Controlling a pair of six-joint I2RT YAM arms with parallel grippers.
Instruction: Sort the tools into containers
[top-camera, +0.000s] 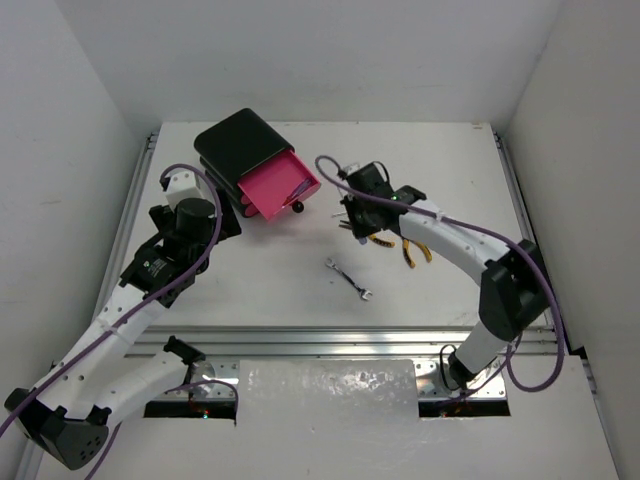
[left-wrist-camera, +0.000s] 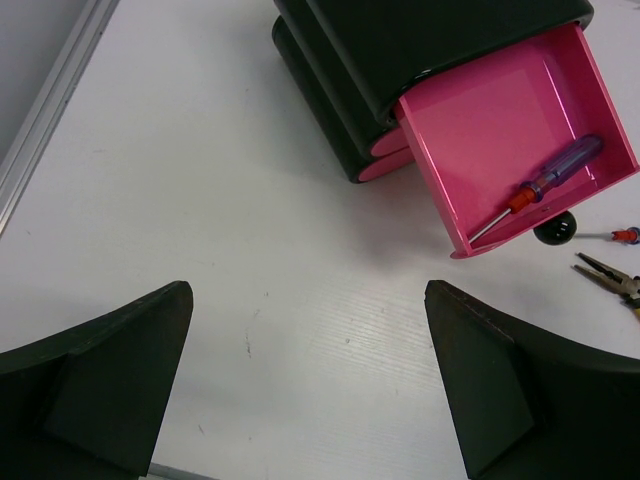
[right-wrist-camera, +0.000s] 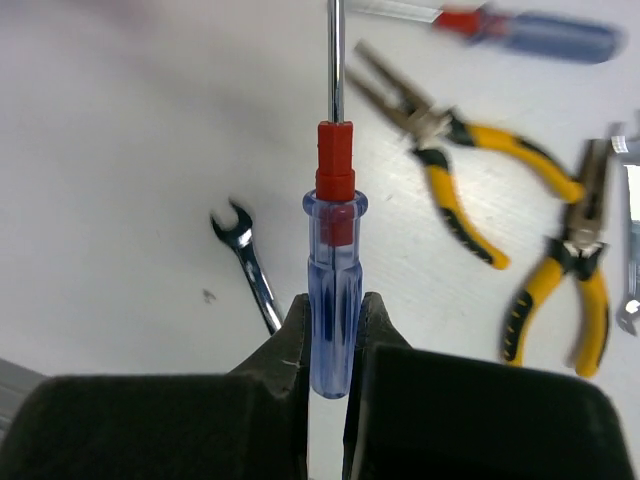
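Observation:
The black box (top-camera: 238, 142) stands at the back left with its top pink drawer (top-camera: 268, 190) pulled out. One red-and-blue screwdriver (left-wrist-camera: 545, 180) lies in that drawer (left-wrist-camera: 480, 120). My right gripper (right-wrist-camera: 332, 345) is shut on the blue handle of another screwdriver (right-wrist-camera: 332, 290) and holds it above the table, right of the drawer (top-camera: 356, 215). Two yellow-and-black pliers (right-wrist-camera: 455, 175) (right-wrist-camera: 575, 290), a third screwdriver (right-wrist-camera: 530, 35) and a silver wrench (right-wrist-camera: 250, 265) lie below it. My left gripper (left-wrist-camera: 310, 370) is open and empty over bare table in front of the box.
The wrench (top-camera: 350, 278) lies mid-table, nearer the front than the pliers (top-camera: 410, 248). A second wrench (right-wrist-camera: 630, 230) shows at the right edge of the right wrist view. The drawer's black knob (left-wrist-camera: 555, 230) faces the tools. Two lower drawers are closed.

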